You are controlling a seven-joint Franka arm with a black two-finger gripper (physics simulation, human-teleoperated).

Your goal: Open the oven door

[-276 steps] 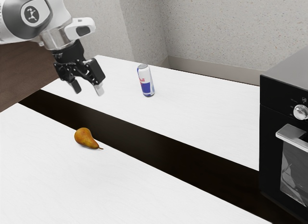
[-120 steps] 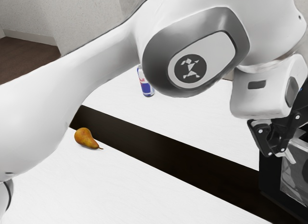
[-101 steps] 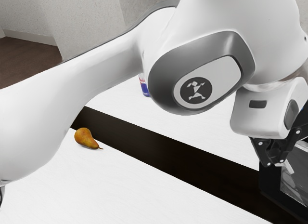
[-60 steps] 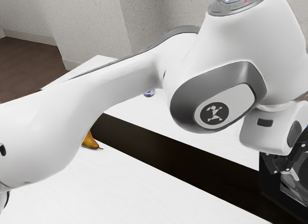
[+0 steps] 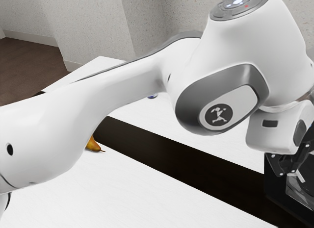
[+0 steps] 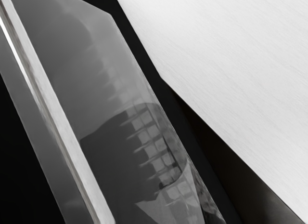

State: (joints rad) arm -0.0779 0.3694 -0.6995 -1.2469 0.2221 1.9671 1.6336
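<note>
Well, the white arm (image 5: 122, 86) stretches across above the desk (image 5: 147, 189), bent down at the exterior view's right. Compared with 2.3 seconds ago, it has swung over from the left, now partly hiding the pear (image 5: 93, 145) and can (image 5: 152, 96). The oven door (image 5: 297, 190), with its long handle (image 6: 70, 137), lies close by the pincer (image 5: 289, 174); whether that's clenched or released, I can't tell.

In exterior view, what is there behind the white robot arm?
The pear shows its stem end; the arm covers the rest. Farther back, a small blue and silver piece shows, too covered to identify. The arm also hides part of the oven.
</note>
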